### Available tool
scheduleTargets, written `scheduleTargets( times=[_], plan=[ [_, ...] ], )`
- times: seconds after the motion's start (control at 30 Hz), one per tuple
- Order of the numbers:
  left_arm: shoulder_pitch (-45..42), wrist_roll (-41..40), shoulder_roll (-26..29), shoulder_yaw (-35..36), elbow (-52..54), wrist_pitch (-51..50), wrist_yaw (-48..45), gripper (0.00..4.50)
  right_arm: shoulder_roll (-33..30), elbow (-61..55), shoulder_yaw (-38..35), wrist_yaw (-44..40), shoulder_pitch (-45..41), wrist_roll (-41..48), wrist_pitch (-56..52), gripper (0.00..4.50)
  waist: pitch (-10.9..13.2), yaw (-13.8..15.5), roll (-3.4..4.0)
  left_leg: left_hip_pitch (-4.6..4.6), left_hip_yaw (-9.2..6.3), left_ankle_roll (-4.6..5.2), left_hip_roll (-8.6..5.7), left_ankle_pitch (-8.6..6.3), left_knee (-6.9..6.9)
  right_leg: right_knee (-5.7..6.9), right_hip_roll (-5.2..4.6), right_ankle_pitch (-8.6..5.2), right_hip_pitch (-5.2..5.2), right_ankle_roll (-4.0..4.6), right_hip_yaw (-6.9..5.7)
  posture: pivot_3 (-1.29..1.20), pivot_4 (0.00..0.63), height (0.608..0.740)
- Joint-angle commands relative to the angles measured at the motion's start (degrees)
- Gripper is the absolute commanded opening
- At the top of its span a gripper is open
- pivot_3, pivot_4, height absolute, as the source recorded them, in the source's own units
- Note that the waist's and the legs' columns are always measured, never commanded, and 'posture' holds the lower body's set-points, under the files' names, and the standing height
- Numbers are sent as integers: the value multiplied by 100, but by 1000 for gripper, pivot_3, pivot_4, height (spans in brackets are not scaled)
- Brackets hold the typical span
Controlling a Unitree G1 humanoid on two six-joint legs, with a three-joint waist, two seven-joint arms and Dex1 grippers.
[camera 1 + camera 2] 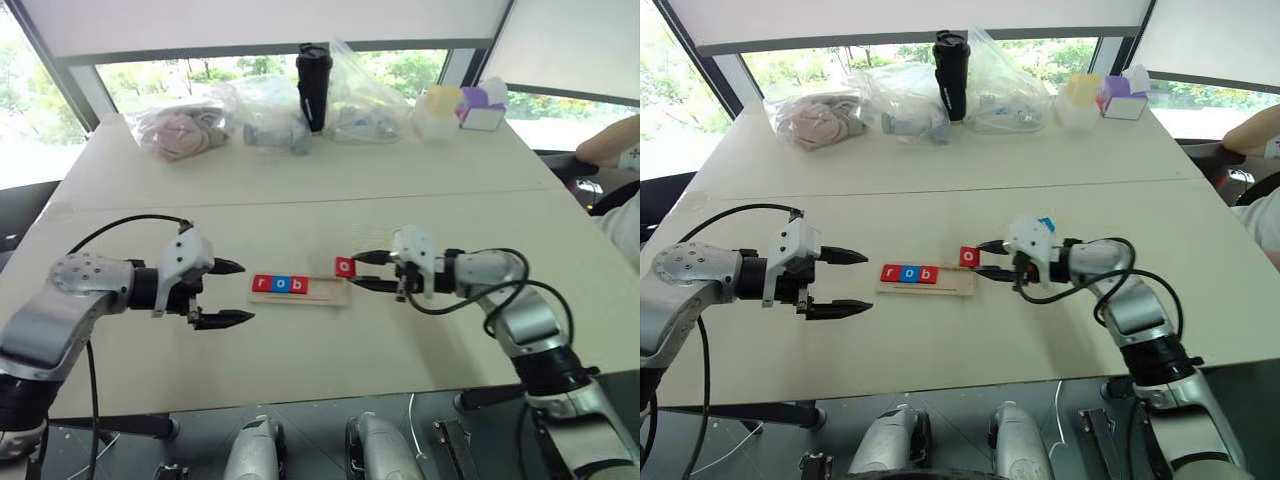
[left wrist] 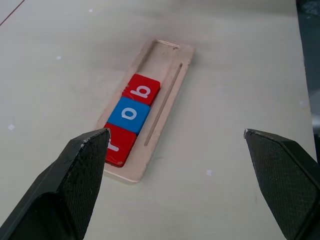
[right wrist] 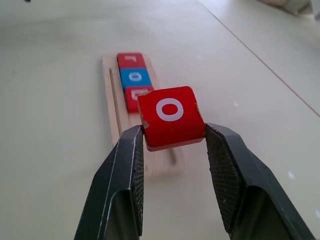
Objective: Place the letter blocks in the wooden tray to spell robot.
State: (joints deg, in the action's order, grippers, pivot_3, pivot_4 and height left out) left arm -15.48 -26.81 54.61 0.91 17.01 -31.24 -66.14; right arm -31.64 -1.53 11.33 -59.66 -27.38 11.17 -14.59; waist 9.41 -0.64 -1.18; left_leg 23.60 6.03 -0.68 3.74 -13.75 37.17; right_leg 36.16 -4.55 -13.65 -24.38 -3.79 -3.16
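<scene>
An office or lab room: a broad pale table [image 1: 300, 180] runs up to big windows [image 1: 250, 68] with roller blinds [image 1: 270, 20], bagged supplies [image 1: 180, 128] heaped at its far edge, trees outside.

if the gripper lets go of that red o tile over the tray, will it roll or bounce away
Probably not. The o tile is flat and square-edged, so it should land and stay rather than roll. It looks rigid and small, likely light, so it might skip a little on the tray. The right tool pinches only its edges, so a tilted drop seems possible.
</scene>
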Motion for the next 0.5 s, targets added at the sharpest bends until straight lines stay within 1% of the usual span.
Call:
scheduleTargets(
  times=[0.03, 0.23, 0.5],
  plan=[
    [10, -74, 47, 161, 216, -50, 49, 4500, 196, 231, 223, 226, -144, -301, 115, 1240, 0, 10, 0, 2, 3, 0, -1, 0, 0, -1, -1, 0, 0, 0, 0, 0, 150, 740],
    [134, -116, 47, 290, 328, -120, 148, 4500, 360, 444, 498, 243, -217, -498, 98, 1240, 0, -11, 0, 15, 11, 0, -3, 0, 6, -1, -3, 1, -8, -2, -1, 0, 150, 740],
    [82, 7, -32, 216, 294, 50, 307, 4500, 666, 1057, 783, 354, -455, -856, 308, 1240, 0, -17, 0, 14, 10, 0, -1, 0, 6, 2, 2, 1, -9, -1, -3, 0, 150, 740]
  ],
)
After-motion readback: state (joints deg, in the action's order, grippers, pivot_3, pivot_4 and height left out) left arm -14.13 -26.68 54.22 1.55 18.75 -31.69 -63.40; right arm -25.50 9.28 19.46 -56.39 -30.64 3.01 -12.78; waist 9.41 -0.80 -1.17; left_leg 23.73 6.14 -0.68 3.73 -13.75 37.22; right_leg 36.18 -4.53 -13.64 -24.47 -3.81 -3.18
